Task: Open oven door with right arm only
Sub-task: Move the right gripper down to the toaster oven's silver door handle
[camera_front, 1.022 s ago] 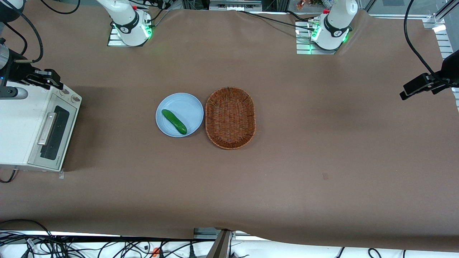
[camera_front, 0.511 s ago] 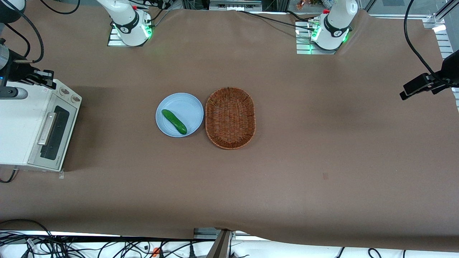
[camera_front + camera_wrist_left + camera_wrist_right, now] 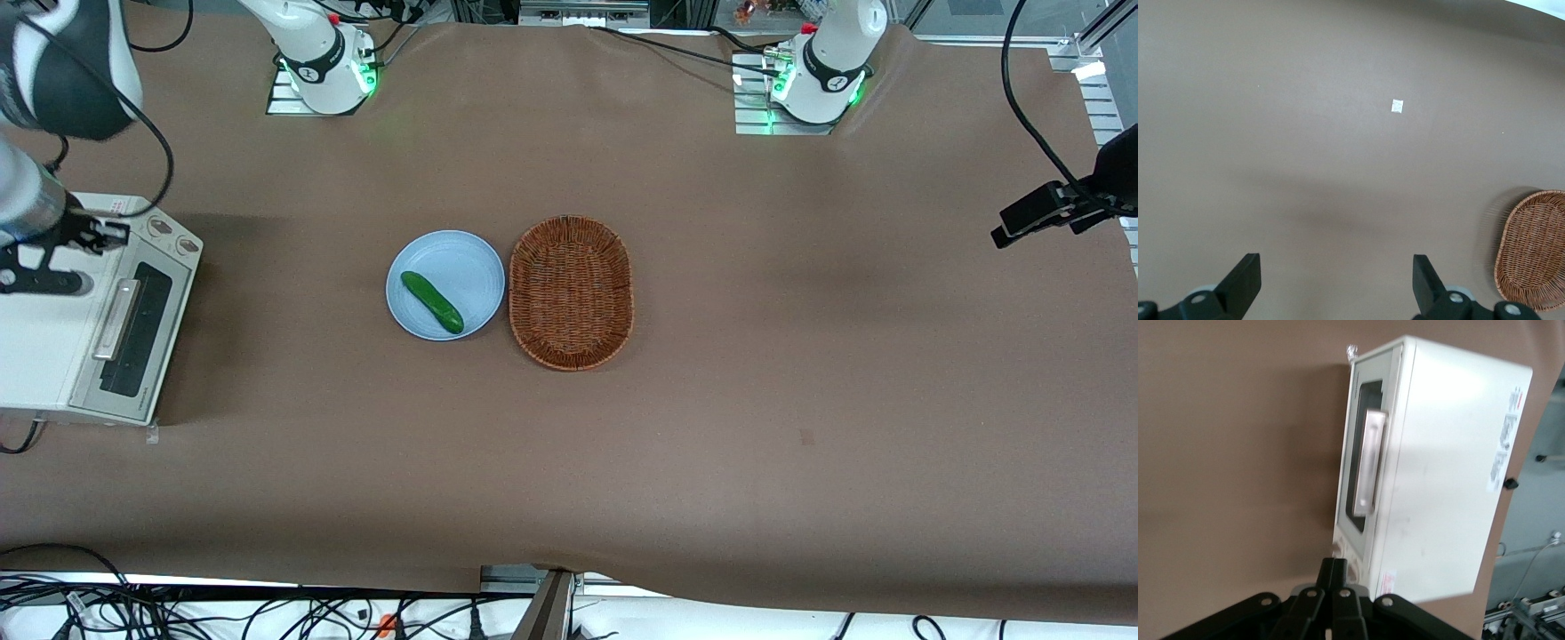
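The white toaster oven (image 3: 44,320) stands at the working arm's end of the table. Its oven door (image 3: 158,331) is closed, with a dark window and a silver bar handle (image 3: 118,318). The right arm (image 3: 67,71) reaches over the oven. Its black gripper (image 3: 108,233) hovers above the oven's top edge beside the two knobs (image 3: 173,236), farther from the front camera than the handle, and touches nothing. In the right wrist view the gripper (image 3: 1338,565) is shut and empty, with the door (image 3: 1358,430) and handle (image 3: 1373,468) ahead of it.
A light blue plate (image 3: 471,262) with a green cucumber (image 3: 432,302) sits mid-table, beside a brown wicker basket (image 3: 571,292). The basket also shows in the left wrist view (image 3: 1531,250). A small white scrap (image 3: 1397,105) lies on the brown table cover.
The gripper has drawn back over the oven's top and come nearer the front camera, toward the handle. The arm's dark-banded elbow has swung into the front view. The door stays closed.
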Action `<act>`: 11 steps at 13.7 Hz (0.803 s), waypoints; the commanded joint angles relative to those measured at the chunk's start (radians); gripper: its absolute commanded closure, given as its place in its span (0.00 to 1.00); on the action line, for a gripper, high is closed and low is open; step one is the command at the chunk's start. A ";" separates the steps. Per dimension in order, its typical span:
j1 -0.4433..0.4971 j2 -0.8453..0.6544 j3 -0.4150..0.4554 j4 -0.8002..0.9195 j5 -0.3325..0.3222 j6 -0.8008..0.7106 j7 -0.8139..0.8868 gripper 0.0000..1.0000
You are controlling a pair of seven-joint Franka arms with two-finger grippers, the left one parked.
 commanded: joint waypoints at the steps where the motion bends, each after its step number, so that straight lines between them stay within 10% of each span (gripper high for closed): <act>1: 0.023 0.041 0.003 -0.071 -0.131 0.109 0.137 1.00; 11: 0.027 0.153 -0.006 -0.174 -0.455 0.238 0.504 1.00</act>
